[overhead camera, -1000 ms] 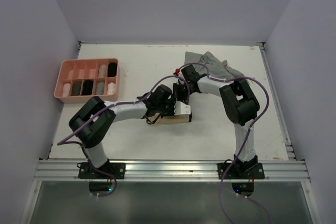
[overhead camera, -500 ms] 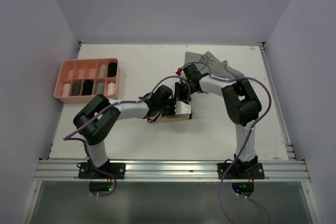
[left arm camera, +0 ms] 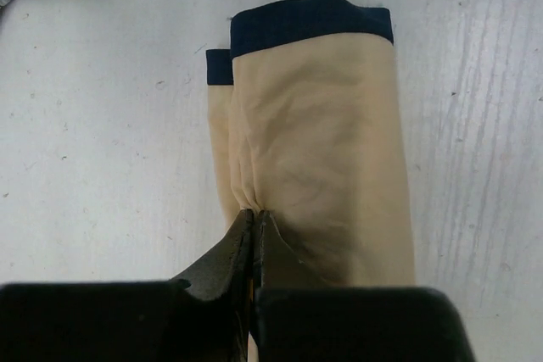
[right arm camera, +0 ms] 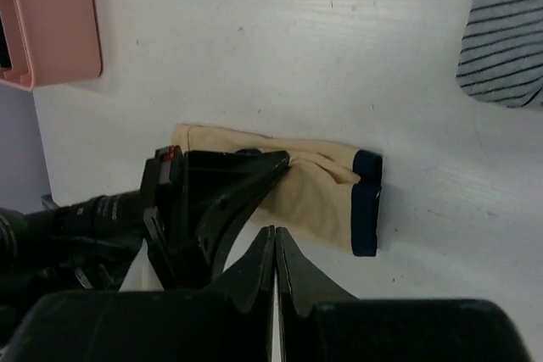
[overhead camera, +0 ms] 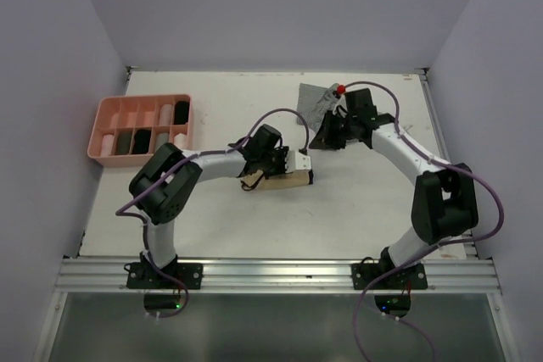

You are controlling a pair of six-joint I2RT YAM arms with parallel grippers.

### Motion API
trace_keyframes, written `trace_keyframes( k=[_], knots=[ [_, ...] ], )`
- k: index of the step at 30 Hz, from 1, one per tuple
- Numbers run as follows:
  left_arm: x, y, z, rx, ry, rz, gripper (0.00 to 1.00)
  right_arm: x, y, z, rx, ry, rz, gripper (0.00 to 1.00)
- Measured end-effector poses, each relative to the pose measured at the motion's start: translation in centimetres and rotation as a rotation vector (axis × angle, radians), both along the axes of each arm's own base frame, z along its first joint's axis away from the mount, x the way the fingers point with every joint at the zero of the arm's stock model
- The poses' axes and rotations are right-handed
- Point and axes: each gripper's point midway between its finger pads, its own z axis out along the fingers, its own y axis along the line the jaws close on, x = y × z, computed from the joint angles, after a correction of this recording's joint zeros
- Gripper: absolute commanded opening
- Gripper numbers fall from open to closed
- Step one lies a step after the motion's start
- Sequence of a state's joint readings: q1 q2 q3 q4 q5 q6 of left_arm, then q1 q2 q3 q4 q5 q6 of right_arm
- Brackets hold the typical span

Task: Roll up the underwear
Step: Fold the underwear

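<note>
Beige underwear (left arm camera: 314, 150) lies folded, left gripper (left arm camera: 254, 219) jaws pinching its end. Right gripper (right arm camera: 276, 239) has backed off, jaws closed and empty; the rolling probably falls to the left.

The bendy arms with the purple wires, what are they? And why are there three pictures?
They are two robot arms bolted to a white table. The big picture looks down from above. The other two come from small cameras on the wrists, showing each arm's pinching tool up close. The left tool is shut, pinching a folded beige pair of underwear with a dark band, lying on the table. The right tool is shut too, but holds nothing. A grey striped pair lies farther back. On the left sits a pink tray with rolled-up pieces in its boxes.
</note>
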State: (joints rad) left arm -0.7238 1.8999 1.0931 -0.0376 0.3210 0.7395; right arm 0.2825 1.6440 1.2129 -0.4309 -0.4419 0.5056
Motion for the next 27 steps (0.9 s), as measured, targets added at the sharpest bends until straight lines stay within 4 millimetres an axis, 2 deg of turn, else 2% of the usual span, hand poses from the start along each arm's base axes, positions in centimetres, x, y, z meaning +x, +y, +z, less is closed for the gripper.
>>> trace_keyframes(
  k=[3, 6, 9, 12, 18, 21, 27],
  knots=[
    [0.7, 0.0, 0.0, -0.010, 0.044, 0.011, 0.02, -2.9, 0.1, -1.1, 0.023, 0.050, 0.003, 0.02],
    [1.3, -0.1, 0.0, -0.024, 0.082, 0.015, 0.03, -5.4, 0.0, -3.6, 0.052, 0.135, -0.020, 0.02],
    [1.4, -0.1, 0.0, -0.035, 0.113, 0.019, 0.03, -7.0, 0.0, -5.8, 0.087, 0.215, -0.066, 0.02],
    [1.3, -0.1, 0.0, -0.037, 0.132, 0.020, 0.03, -6.8, 0.6, -6.1, 0.147, 0.224, -0.112, 0.03],
    [1.4, -0.1, 0.0, -0.037, 0.171, 0.026, 0.04, -4.1, 2.5, -4.5, 0.285, 0.162, -0.140, 0.04],
    [1.7, -0.5, 0.0, -0.048, 0.201, 0.034, 0.05, -3.4, 3.3, -5.6, 0.296, 0.172, -0.135, 0.03],
    [2.6, -1.0, 0.0, -0.076, 0.276, 0.063, 0.07, -4.0, 3.8, -9.5, 0.269, 0.258, -0.121, 0.02]
  ],
)
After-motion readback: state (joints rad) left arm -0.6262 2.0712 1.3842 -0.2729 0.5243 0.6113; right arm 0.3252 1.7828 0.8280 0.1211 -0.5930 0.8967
